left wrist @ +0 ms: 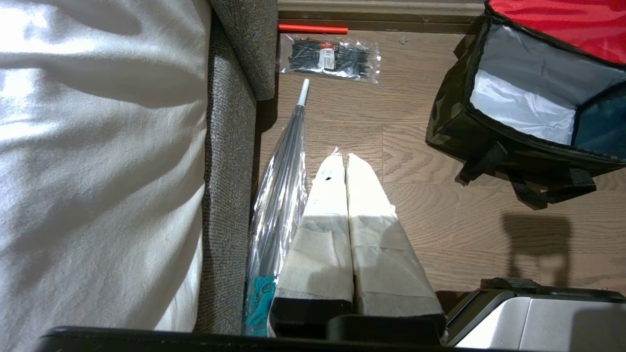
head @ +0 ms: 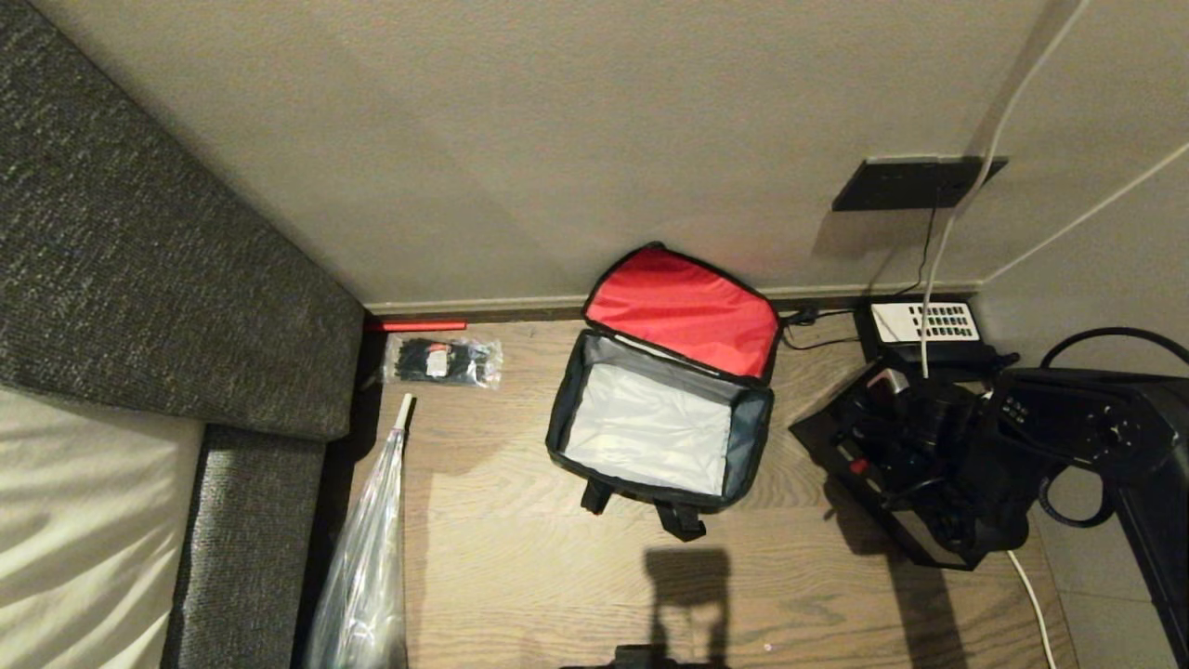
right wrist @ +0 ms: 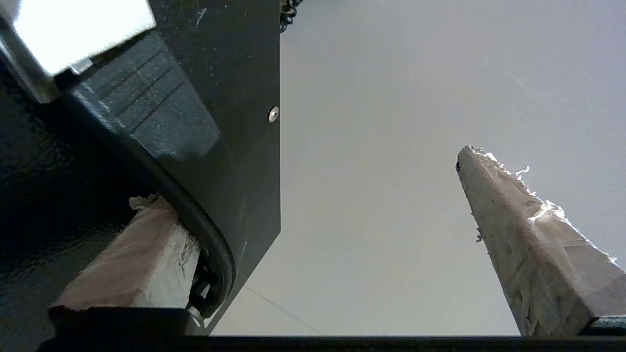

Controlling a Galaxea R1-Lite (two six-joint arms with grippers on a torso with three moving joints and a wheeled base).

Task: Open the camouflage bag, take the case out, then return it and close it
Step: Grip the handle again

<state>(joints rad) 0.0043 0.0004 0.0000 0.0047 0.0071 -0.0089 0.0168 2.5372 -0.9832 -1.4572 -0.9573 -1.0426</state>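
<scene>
The camouflage bag stands open on the wooden floor by the wall, its red lid tipped back. Its silvery grey inside holds nothing. In the left wrist view the bag shows its camouflage side and black straps. A flat black case lies tilted to the right of the bag, under my right gripper. In the right wrist view the case covers one finger, and the right gripper is open, with bare wall in the gap. My left gripper hangs shut over the floor, left of the bag.
A grey sofa fills the left side. A clear folded umbrella and a packet of black cable ties lie beside it. A black desk phone, cables and a wall plate sit at the right.
</scene>
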